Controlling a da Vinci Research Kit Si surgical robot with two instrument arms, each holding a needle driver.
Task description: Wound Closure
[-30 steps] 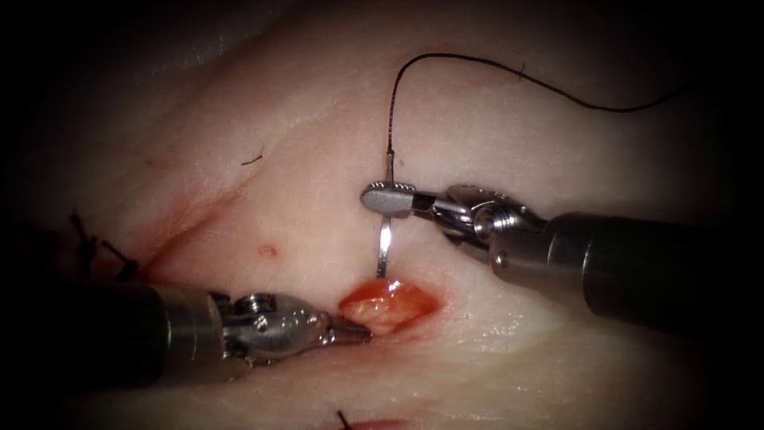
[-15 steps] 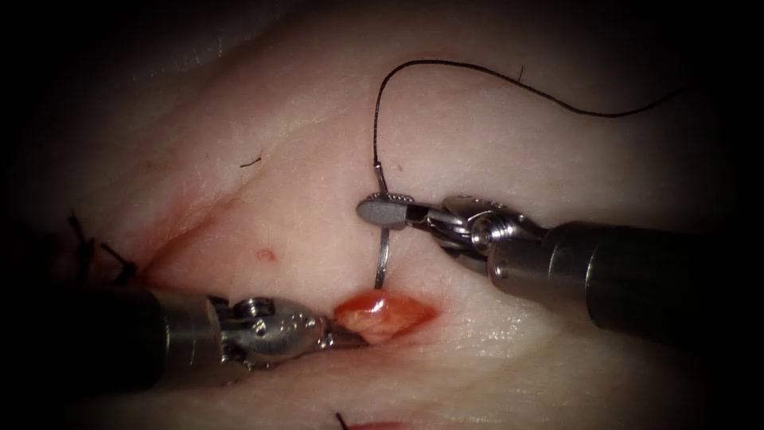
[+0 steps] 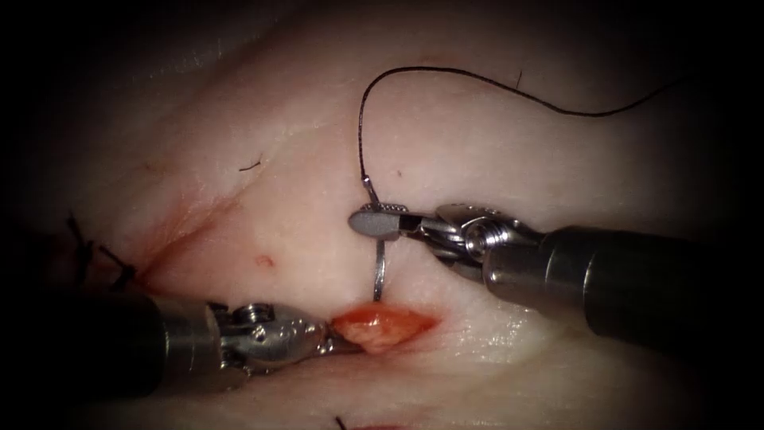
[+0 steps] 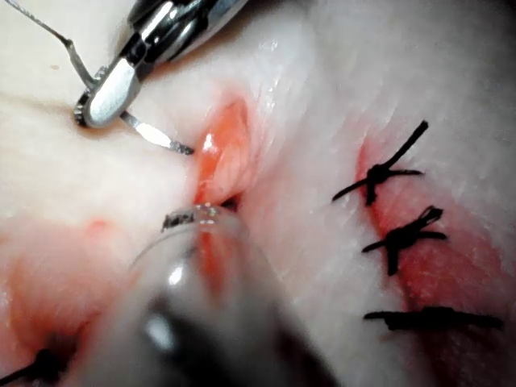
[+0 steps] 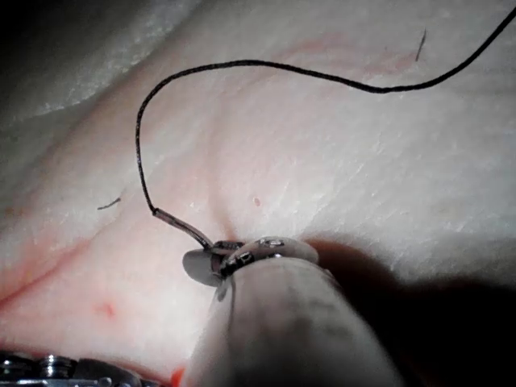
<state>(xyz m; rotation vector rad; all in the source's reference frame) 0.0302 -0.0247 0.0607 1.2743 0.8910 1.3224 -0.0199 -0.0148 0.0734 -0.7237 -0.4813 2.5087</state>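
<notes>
Lowered since earlier, the curved steel needle (image 3: 381, 271) touches the red cut's (image 3: 383, 326) edge, right tool (image 3: 376, 222) clamped near its thread end; left tool (image 3: 342, 342) grips tissue (image 3: 302, 207).

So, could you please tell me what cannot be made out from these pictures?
- Needle tip: in the endoscope view it ends at the cut's upper edge; whether it has entered the tissue is unclear.
- Left gripper: its tip meets the cut's left end; a grasp is unclear.
- Thread: the far end fades into the dark right margin.
</notes>
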